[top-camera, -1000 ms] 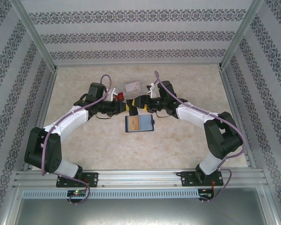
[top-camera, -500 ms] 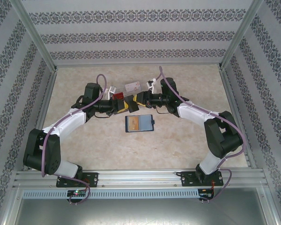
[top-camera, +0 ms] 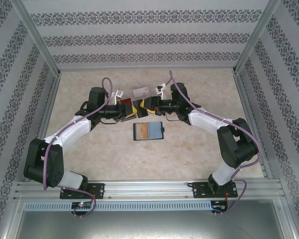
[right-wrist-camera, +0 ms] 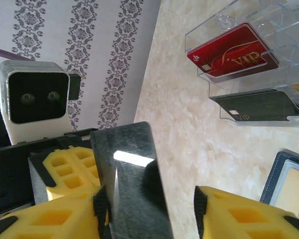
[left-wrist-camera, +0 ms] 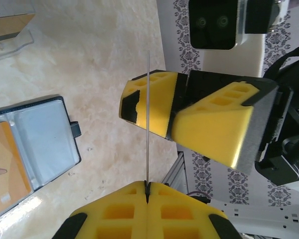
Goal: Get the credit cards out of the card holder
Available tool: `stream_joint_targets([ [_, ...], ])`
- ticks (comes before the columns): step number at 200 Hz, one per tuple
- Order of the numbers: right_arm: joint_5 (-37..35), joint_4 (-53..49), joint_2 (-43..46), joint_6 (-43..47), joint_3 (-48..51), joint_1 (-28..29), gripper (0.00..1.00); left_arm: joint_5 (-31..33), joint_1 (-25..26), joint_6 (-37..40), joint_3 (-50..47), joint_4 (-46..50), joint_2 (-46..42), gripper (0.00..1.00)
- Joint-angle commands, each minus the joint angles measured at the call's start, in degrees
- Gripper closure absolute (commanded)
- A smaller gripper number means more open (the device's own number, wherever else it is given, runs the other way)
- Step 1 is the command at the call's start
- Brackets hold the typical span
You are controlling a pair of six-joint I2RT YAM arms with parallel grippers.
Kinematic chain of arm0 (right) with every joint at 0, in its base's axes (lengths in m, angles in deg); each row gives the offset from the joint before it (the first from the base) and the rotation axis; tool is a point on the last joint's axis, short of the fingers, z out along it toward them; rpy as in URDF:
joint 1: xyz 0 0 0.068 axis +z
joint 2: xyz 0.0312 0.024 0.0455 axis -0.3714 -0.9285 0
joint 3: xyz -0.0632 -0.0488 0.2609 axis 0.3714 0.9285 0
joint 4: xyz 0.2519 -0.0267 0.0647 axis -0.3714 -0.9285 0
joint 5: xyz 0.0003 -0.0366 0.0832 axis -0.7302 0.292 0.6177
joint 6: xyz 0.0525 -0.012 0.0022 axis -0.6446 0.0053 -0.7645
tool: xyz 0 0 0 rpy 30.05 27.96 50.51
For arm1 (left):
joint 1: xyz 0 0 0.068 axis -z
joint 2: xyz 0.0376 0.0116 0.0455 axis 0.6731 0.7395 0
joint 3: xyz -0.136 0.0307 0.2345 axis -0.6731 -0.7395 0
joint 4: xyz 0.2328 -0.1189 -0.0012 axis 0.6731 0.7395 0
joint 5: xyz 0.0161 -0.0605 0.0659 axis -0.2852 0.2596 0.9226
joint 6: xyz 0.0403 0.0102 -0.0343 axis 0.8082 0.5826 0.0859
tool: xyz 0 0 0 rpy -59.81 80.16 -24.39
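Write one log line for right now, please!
left gripper: jaws shut on black card | right gripper: jaws open around it | card holder: open, orange card inside

walls [top-camera: 139, 40]: striped damask wallpaper | tabletop [top-camera: 199, 144]: beige marbled | frame [top-camera: 139, 186]: aluminium

The left arm [top-camera: 65, 133] and the right arm [top-camera: 209, 120] share one build: black joint housings, white shells over the long links, and a lilac cable [top-camera: 107, 85] looping along each. Both end in black base plates [top-camera: 82, 190]. The left gripper [left-wrist-camera: 147, 185] and right gripper [top-camera: 147, 104] have bright yellow finger pads [left-wrist-camera: 214, 129] moulded with rectangular pockets and backed in black. The left wrist's camera [right-wrist-camera: 35, 99] is a white box with a black face and two small lenses.
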Motion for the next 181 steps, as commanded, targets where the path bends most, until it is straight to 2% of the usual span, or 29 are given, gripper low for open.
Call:
stream_joint_targets([
  [1,2.4,2.7,-0.1,-0.5,0.0,0.8,0.54,-1.8,-0.8,-1.6,-0.6,-3.6,-1.5,1.00],
  [24,3.8,7.8,0.7,-2.6,1.1,1.0,0.68,-1.1,-0.7,-4.2,-0.8,-5.3,-1.7,1.00],
  [59,1.6,11.2,2.3,-5.7,2.3,1.1,0.83,0.9,-0.7,-14.8,-2.3,-15.3,-1.9,1.00],
  [76,0.9,14.1,2.0,-8.6,3.1,1.2,0.87,3.1,-0.7,-17.5,-2.8,-16.4,-2.6,0.90],
  [100,1.0,19.1,0.8,-13.2,4.0,1.9,0.90,4.4,-0.8,-23.8,-4.7,-23.9,-2.2,0.74],
  [120,0.2,20.1,0.4,-14.9,4.2,2.4,0.91,5.5,-0.7,-25.5,-5.2,-25.7,-2.2,0.71],
  [147,-0.1,20.5,0.1,-16.1,4.4,2.5,0.91,5.9,-0.7,-26.3,-5.6,-27.1,-1.7,0.72],
  [168,-0.4,20.2,-0.2,-16.3,4.4,2.5,0.90,5.9,-0.7,-26.2,-5.8,-27.4,-1.7,0.82],
  [181,-0.9,19.0,0.0,-15.6,4.6,2.4,0.88,6.3,-0.7,-25.3,-5.7,-26.5,-1.9,0.93],
])
